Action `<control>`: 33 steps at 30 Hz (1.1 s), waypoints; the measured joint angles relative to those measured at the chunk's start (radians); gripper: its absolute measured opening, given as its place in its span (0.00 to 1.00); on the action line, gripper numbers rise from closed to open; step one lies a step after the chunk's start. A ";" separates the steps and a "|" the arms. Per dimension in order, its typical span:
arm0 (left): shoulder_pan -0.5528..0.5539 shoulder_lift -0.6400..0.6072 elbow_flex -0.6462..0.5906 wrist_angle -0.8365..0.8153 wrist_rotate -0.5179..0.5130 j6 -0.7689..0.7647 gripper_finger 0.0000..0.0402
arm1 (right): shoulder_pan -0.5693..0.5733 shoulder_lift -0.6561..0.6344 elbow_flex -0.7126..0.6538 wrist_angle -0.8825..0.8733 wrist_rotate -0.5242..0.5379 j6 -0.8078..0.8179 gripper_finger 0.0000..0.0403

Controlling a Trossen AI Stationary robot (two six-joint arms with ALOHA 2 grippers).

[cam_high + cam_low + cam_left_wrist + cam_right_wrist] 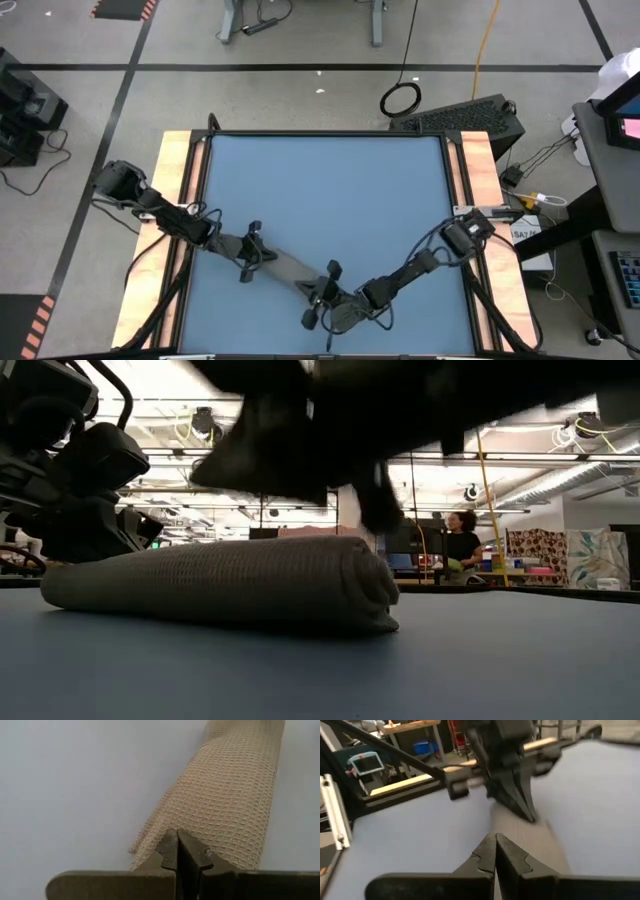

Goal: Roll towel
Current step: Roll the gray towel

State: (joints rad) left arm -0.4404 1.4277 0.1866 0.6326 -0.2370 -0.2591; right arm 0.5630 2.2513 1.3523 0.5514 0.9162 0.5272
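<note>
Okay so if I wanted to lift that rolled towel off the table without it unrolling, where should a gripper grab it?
Probably mid-length, from straight above, jaws spanning the roll's width. The towel lies as a long, low roll diagonally on the blue table, with the shut left gripper and shut right gripper at its two ends. Pinching across the middle should keep the layers, which spiral open at the end face, pressed together.

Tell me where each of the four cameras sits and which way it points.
High view: overhead, straight down on both arms and the towel.
Low view: tabletop height, level across the rolled towel; dark arm parts hang above.
Left wrist view: along the shut left tool onto the towel.
Right wrist view: past the shut right tool toward the left arm.
All four show the towel.
</note>
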 joint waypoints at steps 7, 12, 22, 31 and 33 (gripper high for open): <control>0.000 0.001 -0.002 0.045 0.081 0.002 0.01 | -0.015 0.121 -0.001 0.048 -0.005 0.123 0.00; 0.000 -0.055 0.000 0.053 0.088 -0.006 0.01 | -0.014 0.149 0.002 0.060 0.003 0.174 0.00; -0.031 -0.174 0.024 0.210 0.083 0.016 0.01 | -0.009 0.150 0.002 0.049 -0.001 0.162 0.00; -0.051 0.124 0.020 0.202 -0.104 -0.051 0.01 | -0.003 0.150 0.001 0.052 -0.003 0.134 0.00; -0.050 0.179 0.021 0.207 -0.116 -0.097 0.01 | 0.000 0.151 0.001 0.052 0.000 0.134 0.00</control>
State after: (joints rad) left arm -0.4905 1.6070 0.2075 0.8396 -0.3526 -0.3564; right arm 0.5630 2.4023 1.3537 0.6032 0.9157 0.6609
